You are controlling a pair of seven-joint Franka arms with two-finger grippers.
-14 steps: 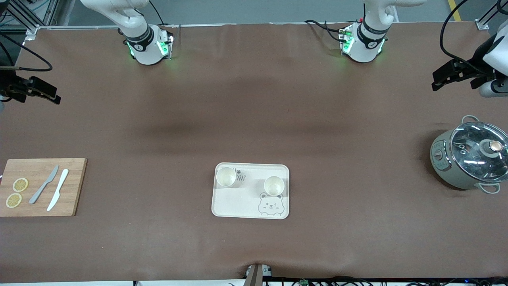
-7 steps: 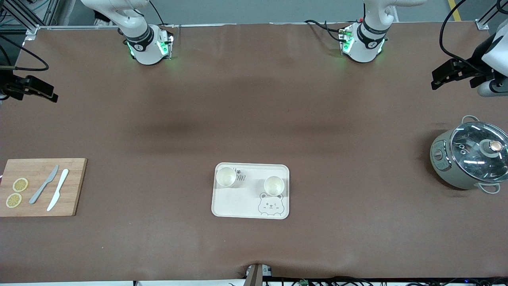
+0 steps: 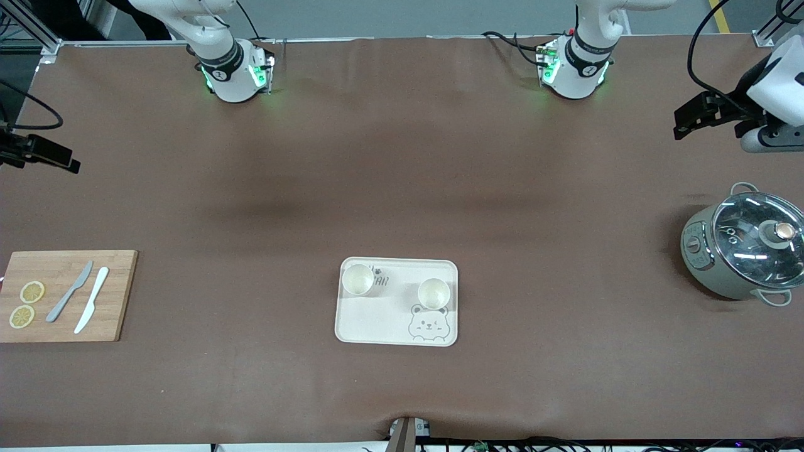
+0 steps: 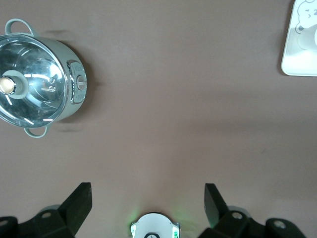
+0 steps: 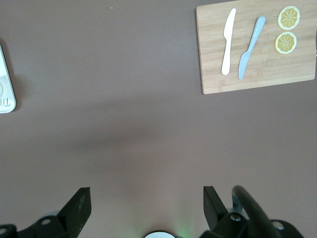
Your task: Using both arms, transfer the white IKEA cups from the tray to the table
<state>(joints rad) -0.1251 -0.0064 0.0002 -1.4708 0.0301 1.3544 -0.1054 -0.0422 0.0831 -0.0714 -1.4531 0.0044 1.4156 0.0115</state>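
Brown table (image 3: 402,188): the tray (image 3: 377,326) sits mid-table near the front edge, carrying both cups, one (image 3: 358,280) toward the right arm's end, one (image 3: 434,293) toward the left's. Left gripper (image 3: 688,122) and right gripper (image 3: 59,160) hang wide open and empty over opposite table ends, each nearer its own cup.

This is a robotics lab dressed up with kitchen props: two white arms bolted by green-lit bases (image 3: 235,75) onto a table (image 3: 402,188) under a plain brown sheet, cables (image 3: 515,44) trailing along its edges, metal framing at the corners, and household items like a cutting board (image 3: 69,295) and pot (image 3: 741,251) set out.
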